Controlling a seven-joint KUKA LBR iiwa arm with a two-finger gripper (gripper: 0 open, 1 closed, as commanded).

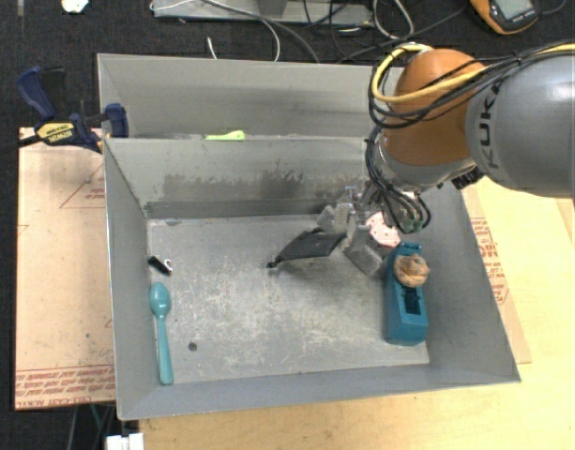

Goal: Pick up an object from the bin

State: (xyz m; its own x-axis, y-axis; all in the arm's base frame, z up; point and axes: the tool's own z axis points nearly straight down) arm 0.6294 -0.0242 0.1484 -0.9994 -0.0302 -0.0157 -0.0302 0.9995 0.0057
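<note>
The gripper (351, 237) hung low in the right half of the grey metal bin (259, 322), its two grey fingers (364, 255) spread apart, one toward the back wall and one toward the front. The right end of a flat black piece (306, 246) lay in the gap between them; whether either finger touched it could not be told. That black piece rested on the bin floor near the middle, its long axis running from upper right to lower left, with its narrow tip pointing lower left, away from the gripper. Just to the right of the fingers, under the wrist, sat a small pink and white thing (382, 233). Beside it toward the front lay a teal blue block (405, 315), long axis front to back, with a brown nut-like lump (412, 270) at its far end. Well apart, by the left wall, a teal spoon (161, 331) lay bowl toward the back, with a small black bit (158, 265) just beyond its bowl.
</note>
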